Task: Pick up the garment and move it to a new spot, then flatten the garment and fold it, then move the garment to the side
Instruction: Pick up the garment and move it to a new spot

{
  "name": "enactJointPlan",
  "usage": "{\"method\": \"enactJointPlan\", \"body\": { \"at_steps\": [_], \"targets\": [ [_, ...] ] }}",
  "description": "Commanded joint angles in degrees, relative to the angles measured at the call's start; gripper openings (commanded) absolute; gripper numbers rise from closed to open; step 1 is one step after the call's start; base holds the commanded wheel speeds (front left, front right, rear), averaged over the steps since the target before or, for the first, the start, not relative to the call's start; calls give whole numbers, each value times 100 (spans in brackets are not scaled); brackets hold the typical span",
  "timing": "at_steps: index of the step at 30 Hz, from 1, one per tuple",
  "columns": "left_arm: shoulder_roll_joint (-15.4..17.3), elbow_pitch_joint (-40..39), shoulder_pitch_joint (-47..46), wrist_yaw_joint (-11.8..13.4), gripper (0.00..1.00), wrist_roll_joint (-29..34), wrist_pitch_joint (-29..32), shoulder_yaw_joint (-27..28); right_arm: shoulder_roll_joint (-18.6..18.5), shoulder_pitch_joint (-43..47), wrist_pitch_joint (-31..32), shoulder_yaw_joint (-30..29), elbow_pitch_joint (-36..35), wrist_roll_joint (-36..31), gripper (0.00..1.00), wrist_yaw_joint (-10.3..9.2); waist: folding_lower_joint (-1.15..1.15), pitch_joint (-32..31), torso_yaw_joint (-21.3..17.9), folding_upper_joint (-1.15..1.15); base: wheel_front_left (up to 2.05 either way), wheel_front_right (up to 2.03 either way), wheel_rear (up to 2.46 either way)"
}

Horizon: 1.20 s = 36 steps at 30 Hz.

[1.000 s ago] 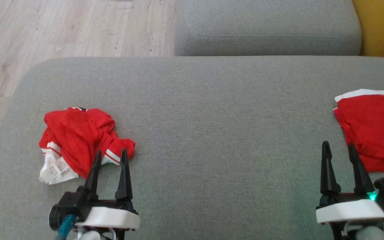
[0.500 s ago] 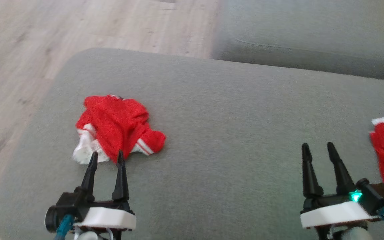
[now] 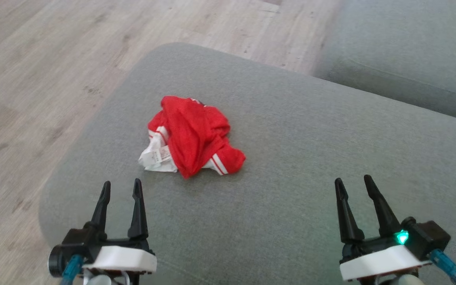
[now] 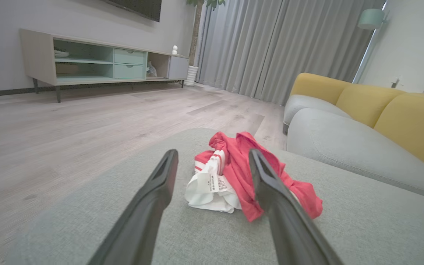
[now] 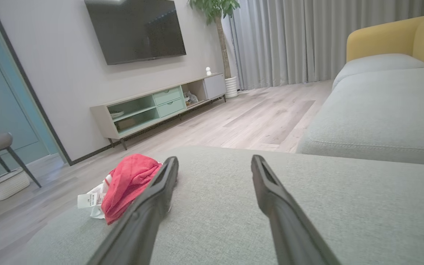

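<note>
Care tag on garment has tiny print, illegible.

The head view looks steeply down on the grey cushion from behind the left claw and right claw. Both wrist views sit low, close over that cushion, looking nearly level into the room. All three share the red garment and wooden floor.

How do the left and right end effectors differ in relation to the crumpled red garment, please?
The left end effector sits close to the garment, the right end effector farther off across the cushion. In its wrist view the left one's fingers frame the garment; the right one's frame bare cushion, garment off to the side. Both are open and empty.
</note>
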Motion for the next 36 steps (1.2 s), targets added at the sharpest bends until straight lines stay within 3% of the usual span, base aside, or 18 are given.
{"method": "enactJointPlan", "body": {
  "at_steps": [1,7,14,22,29,36],
  "targets": [
    [10,-163,-334,-6,100,72,-55,225,-35,-141,-62,159,-170,24,100,-4,0,38,96,0,0,0,0],
    [17,-129,-394,-57,100,138,-55,352,-35,-184,-62,213,-146,31,100,-4,0,135,111,0,0,0,0],
    [153,173,-848,-206,100,106,2,391,-35,-348,-62,192,-137,-96,100,-4,0,459,-156,0,0,0,0],
    [522,746,-2191,-554,100,23,1040,-308,-35,-622,-62,124,-169,-489,100,-4,0,1059,-483,0,0,0,0],
    [958,1325,-3029,-593,100,-648,2006,-1123,-35,-844,-62,61,-320,-425,100,-4,0,1378,-768,0,0,0,0],
    [1112,1983,-3378,-511,100,-644,2068,-1093,-35,-941,-62,101,-339,-430,100,-4,0,1513,-984,0,0,0,0]
  ]
}}
